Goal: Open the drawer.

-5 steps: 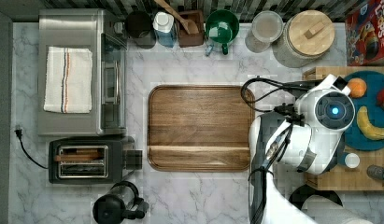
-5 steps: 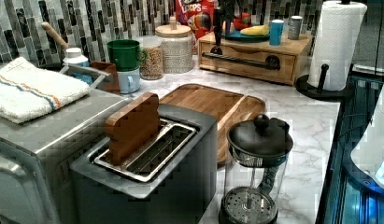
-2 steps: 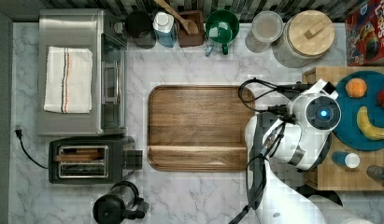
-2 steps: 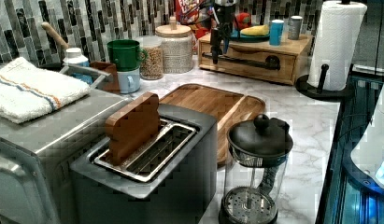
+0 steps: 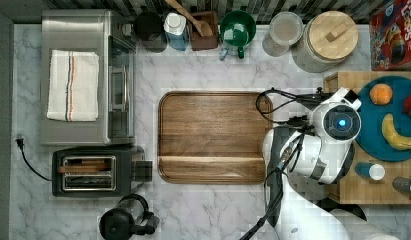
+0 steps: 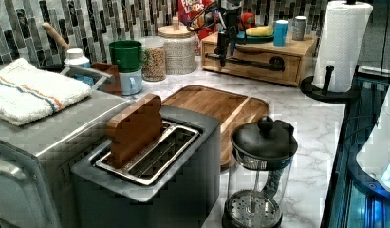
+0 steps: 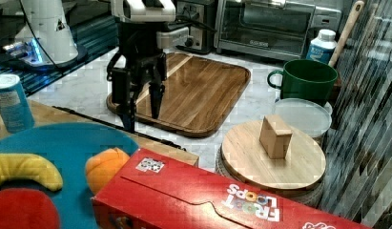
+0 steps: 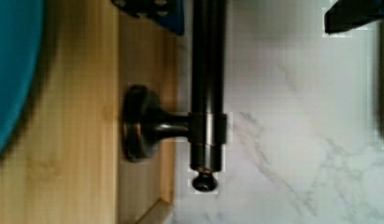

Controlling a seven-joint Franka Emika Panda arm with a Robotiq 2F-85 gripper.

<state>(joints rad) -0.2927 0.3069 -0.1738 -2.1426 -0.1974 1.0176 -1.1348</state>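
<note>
Top view: the arm reaches over the counter to the top view's right, its wrist above the front edge of the drawer [image 5: 343,192], a light bamboo box carrying a blue plate [image 5: 393,150] with toy fruit. The brown tray [image 5: 213,135] lies just beside it on the marble, untouched; it plays no part in this task.

Left view: the drawer [image 6: 259,59] sits at the back of the counter, its front facing the tray. The gripper [image 6: 226,45] hangs vertically at the left end of the black bar handle [image 6: 245,62], 1 finger in front of the bar and 1 behind, presumably so that a pull away from the box drags the front out. The drawer front looks flush with its box, so it is judged not yet opened.

Right view: the gripper [image 7: 141,107] shows both fingers spread and pointing down, with a clear gap between them. It is released and grasping nothing.

Wrist view: the handle [image 8: 207,70] runs through the middle of the frame, standing off the bamboo front on 1 round black mount [image 8: 143,123], with its end knob visible. A fingertip [image 8: 150,14] sits on the drawer side of the bar and the other on the marble side, straddling it without contact that can be confirmed. The placement near the mount suits a firm pull.
</note>
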